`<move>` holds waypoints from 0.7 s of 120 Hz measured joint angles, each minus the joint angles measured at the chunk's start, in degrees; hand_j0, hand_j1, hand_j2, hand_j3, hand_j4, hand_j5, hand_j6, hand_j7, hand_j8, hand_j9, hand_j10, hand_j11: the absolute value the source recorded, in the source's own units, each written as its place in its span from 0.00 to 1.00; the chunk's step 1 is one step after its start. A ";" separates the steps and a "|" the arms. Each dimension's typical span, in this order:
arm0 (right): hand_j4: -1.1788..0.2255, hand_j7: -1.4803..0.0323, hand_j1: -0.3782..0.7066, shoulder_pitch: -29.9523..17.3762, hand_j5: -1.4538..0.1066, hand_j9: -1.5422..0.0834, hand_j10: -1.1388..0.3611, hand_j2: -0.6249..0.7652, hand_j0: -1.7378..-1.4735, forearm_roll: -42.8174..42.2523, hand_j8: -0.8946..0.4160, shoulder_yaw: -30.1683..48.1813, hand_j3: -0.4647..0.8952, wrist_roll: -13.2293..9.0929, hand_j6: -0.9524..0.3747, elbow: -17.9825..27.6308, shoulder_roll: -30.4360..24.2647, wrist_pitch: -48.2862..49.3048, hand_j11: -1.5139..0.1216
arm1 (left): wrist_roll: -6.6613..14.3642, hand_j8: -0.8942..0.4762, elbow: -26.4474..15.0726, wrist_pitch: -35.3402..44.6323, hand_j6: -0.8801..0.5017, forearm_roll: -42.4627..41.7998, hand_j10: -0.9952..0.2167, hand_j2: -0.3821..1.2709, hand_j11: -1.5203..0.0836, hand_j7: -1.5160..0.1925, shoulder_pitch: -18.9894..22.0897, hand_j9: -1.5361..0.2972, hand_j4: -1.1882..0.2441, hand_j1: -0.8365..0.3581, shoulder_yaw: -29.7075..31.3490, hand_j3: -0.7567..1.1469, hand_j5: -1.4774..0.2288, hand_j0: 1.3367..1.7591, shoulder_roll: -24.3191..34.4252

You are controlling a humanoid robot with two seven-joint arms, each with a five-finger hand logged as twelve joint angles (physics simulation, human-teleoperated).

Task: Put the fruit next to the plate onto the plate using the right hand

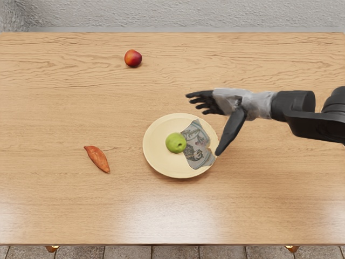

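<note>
Head view, looking down at a slant. The right robot hand [226, 105] reaches in on a dark arm from the picture's right edge and hangs above the bench [269, 205], just beyond the upper right rim of the plate [154, 156]. Its dark fingers [200, 101] are spread and point toward the left of the picture. One long digit slants downward, and its tip appears at the plate's right edge, though actual contact cannot be judged. The robot hand is unclenched and holds nothing.

The green fruit [176, 142], round and apple-like, lies on the plate, a little left of its centre and apart from the robot hand. Just beside the fruit on its right, a grey patterned patch [197, 144] covers part of the plate's surface. What it is cannot be told.

The plate is pale yellow and round, and it sits near the middle of the wood-grained bench. Well to its left lies an orange, tapered vegetable [97, 158], set at a slant. A red, round fruit [132, 58] rests far back on the bench, near its rear edge and well apart from the plate. A grey, rough wall [161, 13] stands behind the bench.
</note>
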 joint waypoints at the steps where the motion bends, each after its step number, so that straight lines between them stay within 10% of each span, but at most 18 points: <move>1: 0.81 0.94 0.07 -0.37 0.89 0.91 0.73 0.45 0.30 0.32 0.66 0.65 0.34 0.00 0.69 -0.03 -0.17 0.73 0.89 | 0.00 0.65 0.00 0.00 0.64 0.00 0.82 0.23 0.95 0.89 0.00 0.84 0.83 0.99 0.00 0.40 0.87 0.76 0.00; 46: 0.82 0.95 0.06 -21.04 0.91 0.93 0.74 0.45 0.30 13.60 0.66 29.91 0.34 0.00 0.70 -4.17 -1.54 9.22 0.90 | 0.00 0.65 -0.01 -0.01 0.64 -0.03 0.82 0.23 0.95 0.89 -0.01 0.84 0.83 0.99 0.00 0.40 0.87 0.76 0.00; 84: 0.82 0.96 0.05 -26.64 0.91 0.93 0.74 0.45 0.30 31.79 0.66 36.01 0.34 0.00 0.70 -17.37 -1.49 9.45 0.90 | 0.00 0.65 -0.01 0.00 0.64 -0.01 0.82 0.23 0.95 0.89 -0.10 0.84 0.83 0.99 -0.01 0.40 0.87 0.76 0.00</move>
